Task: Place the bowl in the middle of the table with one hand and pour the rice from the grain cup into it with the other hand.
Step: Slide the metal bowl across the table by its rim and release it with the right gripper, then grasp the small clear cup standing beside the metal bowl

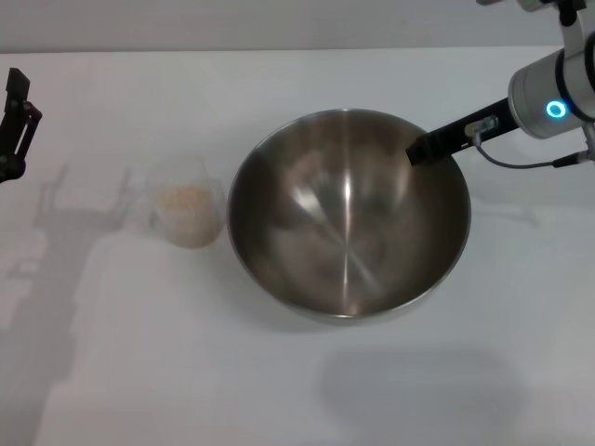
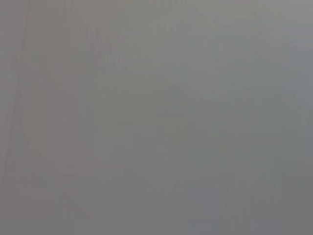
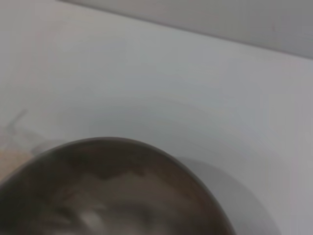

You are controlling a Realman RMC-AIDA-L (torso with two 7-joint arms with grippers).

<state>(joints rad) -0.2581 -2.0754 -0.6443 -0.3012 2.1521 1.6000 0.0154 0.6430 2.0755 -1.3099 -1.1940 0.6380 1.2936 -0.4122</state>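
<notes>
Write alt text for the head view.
A large steel bowl sits mid-table, empty, with the right gripper at its far right rim. A clear grain cup holding rice stands just left of it; the left gripper waits at the far left edge.

This looks like a robot test room, not a real kitchen. The desk (image 1: 279, 390) is plain, white and bare. Only a steel bowl (image 1: 349, 218) and a small clear cup (image 1: 186, 214) of rice (image 1: 186, 200) sit on it. A plain pale wall (image 1: 279, 23) stands behind.
</notes>
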